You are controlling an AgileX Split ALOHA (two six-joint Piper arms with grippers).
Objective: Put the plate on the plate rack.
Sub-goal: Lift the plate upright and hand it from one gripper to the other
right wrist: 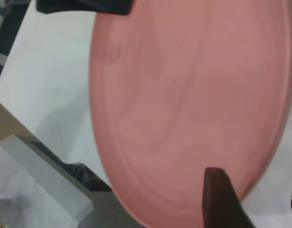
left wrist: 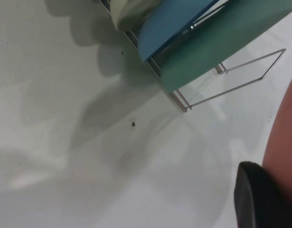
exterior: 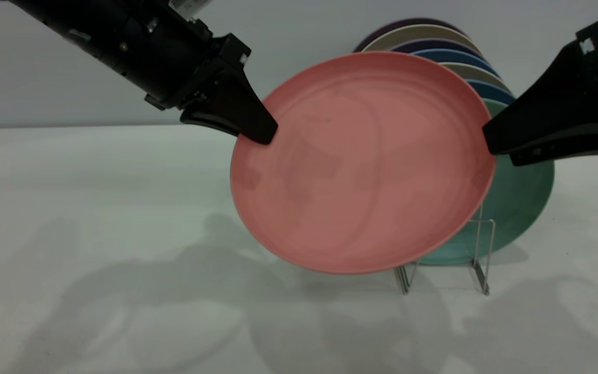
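The salmon-pink plate (exterior: 361, 161) hangs tilted in the air, just in front of the wire plate rack (exterior: 478, 244). My left gripper (exterior: 260, 132) is shut on its left rim; one dark finger (left wrist: 257, 199) shows against the pink edge (left wrist: 286, 142). My right gripper (exterior: 493, 145) sits at the plate's right rim with its jaws open. In the right wrist view the rim of the plate (right wrist: 193, 95) passes between that gripper's (right wrist: 259, 199) spread fingers. The left gripper's finger (right wrist: 84, 5) shows at the plate's far edge.
The rack (left wrist: 240, 80) holds several upright plates: a mint-green one (exterior: 517, 208) at the front, blue (exterior: 486, 88) and cream ones behind. Its front loop divider stands bare. A grey block (right wrist: 41, 175) lies beyond the table's edge.
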